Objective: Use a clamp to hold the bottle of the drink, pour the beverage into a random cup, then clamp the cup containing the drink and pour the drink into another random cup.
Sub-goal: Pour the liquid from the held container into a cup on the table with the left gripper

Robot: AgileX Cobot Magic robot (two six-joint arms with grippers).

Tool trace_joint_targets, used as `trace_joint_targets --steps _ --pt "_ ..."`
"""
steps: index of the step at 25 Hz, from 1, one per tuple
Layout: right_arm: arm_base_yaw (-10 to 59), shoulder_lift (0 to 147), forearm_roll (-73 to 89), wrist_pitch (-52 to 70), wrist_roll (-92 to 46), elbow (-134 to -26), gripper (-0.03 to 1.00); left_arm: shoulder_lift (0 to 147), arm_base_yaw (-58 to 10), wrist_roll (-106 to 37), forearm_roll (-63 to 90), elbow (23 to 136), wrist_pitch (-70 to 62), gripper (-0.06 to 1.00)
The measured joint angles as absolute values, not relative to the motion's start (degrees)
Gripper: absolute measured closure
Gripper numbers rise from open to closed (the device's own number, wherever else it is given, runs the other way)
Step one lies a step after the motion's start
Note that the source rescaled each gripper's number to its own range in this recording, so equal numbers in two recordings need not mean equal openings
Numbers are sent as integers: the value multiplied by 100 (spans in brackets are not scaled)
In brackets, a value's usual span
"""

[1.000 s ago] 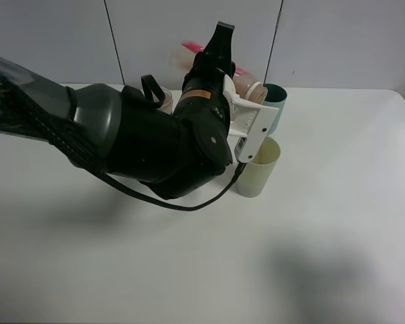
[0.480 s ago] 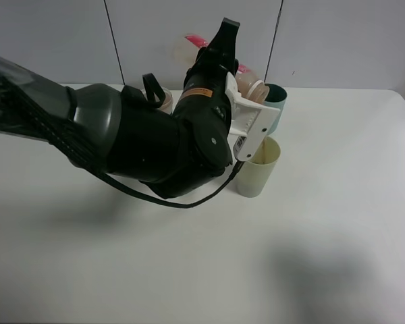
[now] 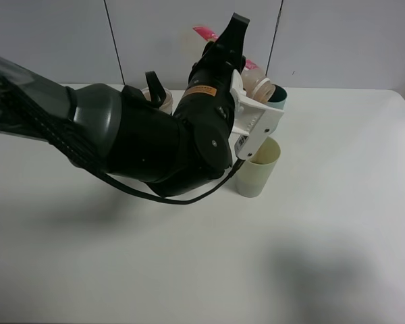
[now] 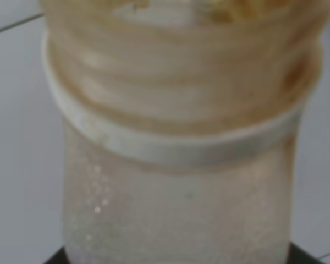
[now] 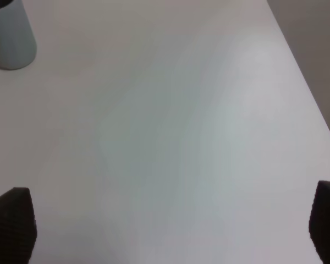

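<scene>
My left gripper (image 3: 235, 62) is shut on the drink bottle (image 3: 259, 86), a clear bottle with a pink label and an open mouth. It holds the bottle tilted, mouth towards the right, above the cream cup (image 3: 259, 169). A teal cup (image 3: 279, 98) stands just behind, partly hidden by the bottle. A third, pale cup (image 3: 159, 98) peeks out behind the arm. The left wrist view is filled by the bottle's threaded neck (image 4: 181, 137) with brownish drink residue. My right gripper (image 5: 170, 220) is open over bare table; it does not show in the exterior high view.
The white table (image 3: 337, 223) stretches to the front and right of the cups. The large black left arm (image 3: 135, 142) covers the table's middle left. A grey-blue cup (image 5: 8, 33) shows at a corner of the right wrist view. A panelled wall runs along the back.
My left gripper and the bottle have moved slightly up and to the right above the cream cup. The cups have not moved.
</scene>
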State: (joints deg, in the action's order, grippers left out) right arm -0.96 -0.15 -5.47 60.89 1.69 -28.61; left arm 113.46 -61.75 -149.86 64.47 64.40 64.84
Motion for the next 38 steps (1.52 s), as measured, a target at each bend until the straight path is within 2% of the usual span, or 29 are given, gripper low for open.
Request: trace_joint_targets --steps 38 --pt "-96 -15 -547 6089 169 -2861 -3 11346 -6234 -14849 5437 6440 6453 91"
